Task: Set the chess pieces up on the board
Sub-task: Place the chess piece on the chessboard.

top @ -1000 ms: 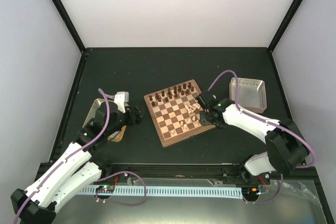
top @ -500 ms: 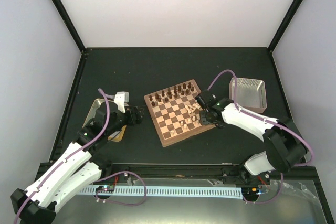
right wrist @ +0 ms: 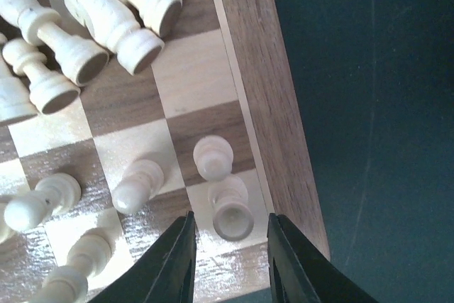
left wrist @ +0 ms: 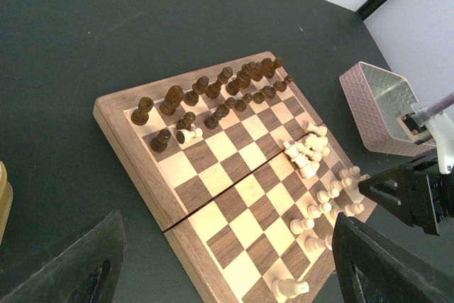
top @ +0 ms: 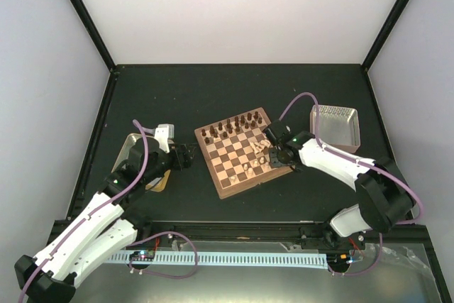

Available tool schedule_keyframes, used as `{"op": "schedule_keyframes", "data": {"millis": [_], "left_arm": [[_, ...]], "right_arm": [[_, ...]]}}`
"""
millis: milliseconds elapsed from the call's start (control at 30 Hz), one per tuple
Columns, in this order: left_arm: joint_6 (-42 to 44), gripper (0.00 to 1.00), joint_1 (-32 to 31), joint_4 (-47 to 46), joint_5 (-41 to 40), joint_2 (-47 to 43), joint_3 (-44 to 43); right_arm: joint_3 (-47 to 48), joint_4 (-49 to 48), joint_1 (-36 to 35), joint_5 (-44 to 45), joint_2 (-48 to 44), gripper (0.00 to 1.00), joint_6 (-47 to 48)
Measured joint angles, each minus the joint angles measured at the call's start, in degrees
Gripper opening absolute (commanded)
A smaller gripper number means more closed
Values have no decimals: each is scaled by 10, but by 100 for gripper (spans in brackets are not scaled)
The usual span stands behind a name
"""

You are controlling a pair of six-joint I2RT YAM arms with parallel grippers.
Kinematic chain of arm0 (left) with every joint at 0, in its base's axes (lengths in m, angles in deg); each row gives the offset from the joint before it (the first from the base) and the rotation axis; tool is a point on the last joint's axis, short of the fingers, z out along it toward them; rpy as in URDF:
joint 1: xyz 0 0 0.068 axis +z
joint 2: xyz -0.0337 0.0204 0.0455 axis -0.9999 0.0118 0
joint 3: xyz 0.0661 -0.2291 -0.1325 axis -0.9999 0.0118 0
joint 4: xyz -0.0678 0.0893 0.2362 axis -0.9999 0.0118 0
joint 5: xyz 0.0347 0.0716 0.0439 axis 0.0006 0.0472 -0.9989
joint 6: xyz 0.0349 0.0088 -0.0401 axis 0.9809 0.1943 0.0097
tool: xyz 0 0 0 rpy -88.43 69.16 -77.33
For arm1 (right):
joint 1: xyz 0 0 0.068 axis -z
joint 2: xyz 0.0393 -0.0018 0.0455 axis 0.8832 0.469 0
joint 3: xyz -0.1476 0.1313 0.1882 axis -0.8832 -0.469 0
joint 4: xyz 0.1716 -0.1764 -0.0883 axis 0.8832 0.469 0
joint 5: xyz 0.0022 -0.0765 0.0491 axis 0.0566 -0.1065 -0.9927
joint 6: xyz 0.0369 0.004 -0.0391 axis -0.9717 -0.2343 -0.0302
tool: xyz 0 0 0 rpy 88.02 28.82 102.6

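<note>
Steel tray (top: 130,141), far left of the dark table (top: 213,90), partly hidden under the left arm.

Left claw (top: 187,155): hangs just beside the board's left edge, jaws spread wide, nothing between them.

Board (left wrist: 237,191): square, wooden, dark brown and light tan squares, brown border, with a seam across the middle. It lies at the table's centre, turned at an angle to the table's edges.

Dark chessmen (left wrist: 206,84): upright in two rows along the far edge of the board.

Chess pieces (left wrist: 306,154): cream, light wood, smooth turned shapes. Most are bunched on the board's right side, several lying on their sides in a heap and others standing in the rows along the near border. One stray pawn (left wrist: 189,134) lies toppled among the dark rows.

Right claw (right wrist: 230,246): low over the board's right border, jaws partly apart. One cream piece (right wrist: 231,214) sits between the fingertips on a light edge square, with a gap on either side, so nothing is gripped. A second pawn (right wrist: 213,157) stands just beyond it on the dark square.

Metal tray (top: 352,133), textured walls, right of the board.
</note>
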Motion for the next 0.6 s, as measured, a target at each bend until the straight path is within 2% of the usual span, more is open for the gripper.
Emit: {"op": "schedule_keyframes", "data": {"millis": [167,400,600], "left_arm": [[0,81,0,0,0,0,0],[0,81,0,0,0,0,0],[0,81,0,0,0,0,0]], "right_arm": [[5,-14,0,5,14,25,11],[5,-21,0,13,20,14,20],[3,-22,0,21,18,12,22]]}}
